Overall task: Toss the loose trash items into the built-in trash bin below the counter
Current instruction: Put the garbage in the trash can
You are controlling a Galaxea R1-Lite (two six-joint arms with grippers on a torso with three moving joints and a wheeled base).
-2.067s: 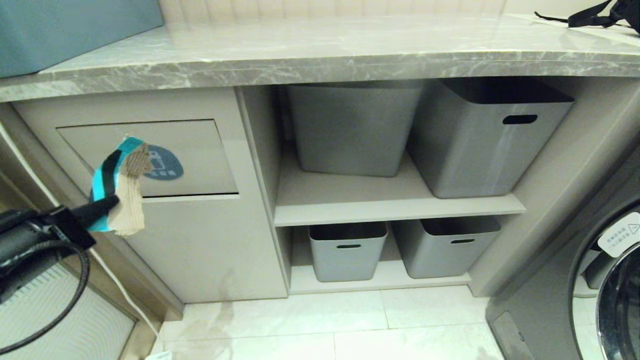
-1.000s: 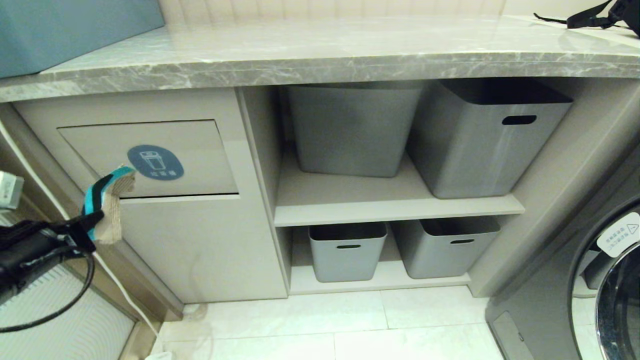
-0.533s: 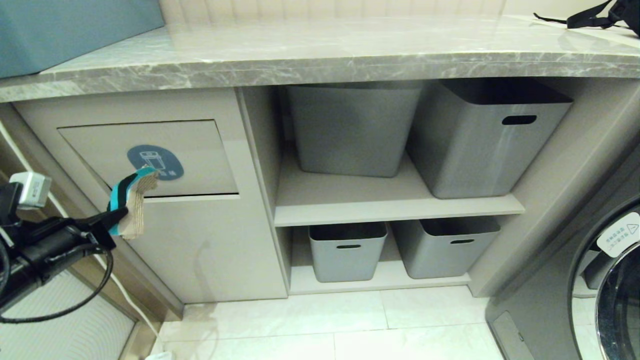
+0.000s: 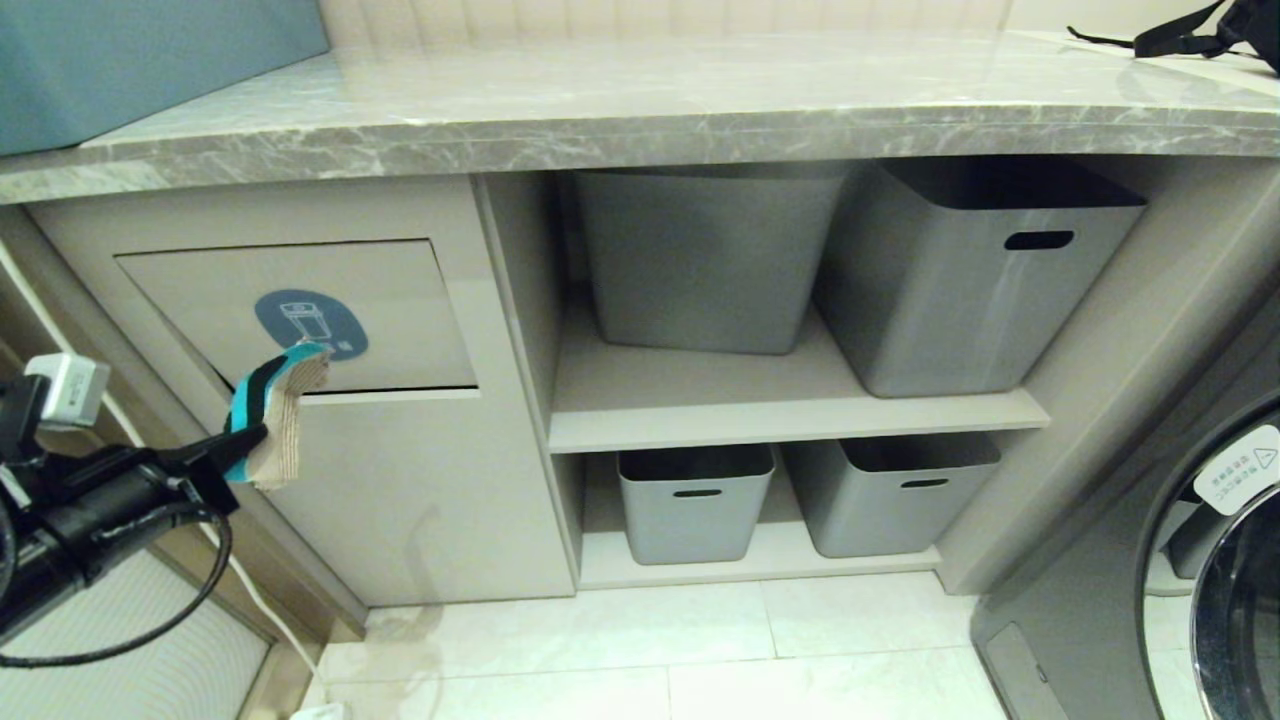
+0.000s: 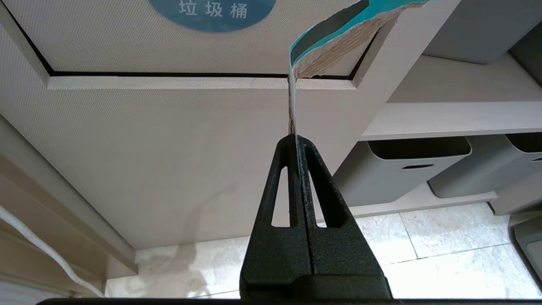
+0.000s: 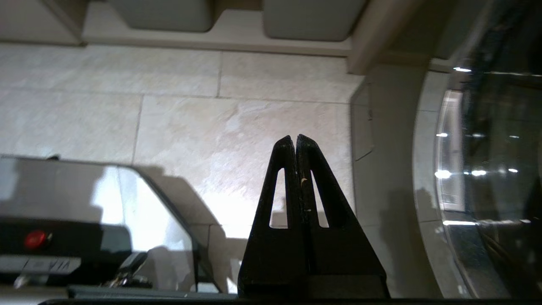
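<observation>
**Scrap held at bin flap, flap not yet pushed in**

The table (image 4: 640,110) is seen across the top of the head view, a grey marble-look slab with nothing of the task visible on it. Below it, at roughly 9 o'clock in the head view, the built-in trash bin (image 4: 400,290) is set into the beige cabinet front; its flap (image 4: 190,280) with the round blue sticker (image 4: 310,324) appears closed or nearly so. Grey tubs (image 4: 960,280) are stored on shelves at 3 o'clock, and a washer door (image 4: 1230,560) sits at 4 o'clock.

The left gripper (image 4: 245,440) is clamped on a teal-and-black cardboard scrap (image 4: 275,415), held edge-on, its top end at the flap's lower edge near the sticker. Contact with the flap cannot be confirmed. The right gripper (image 6: 295,140) is closed and empty, moving over the floor (image 6: 254,127) near the washer.

Risks, as judged:
- The scrap is thin and already bent at the tip; if pushed with, it is likely to fold rather than tilt the flap.
- If released outside the opening, it would drop to the floor.
- The flap may spring back and trap or eject the scrap if the gripper is not carried far enough in.
</observation>
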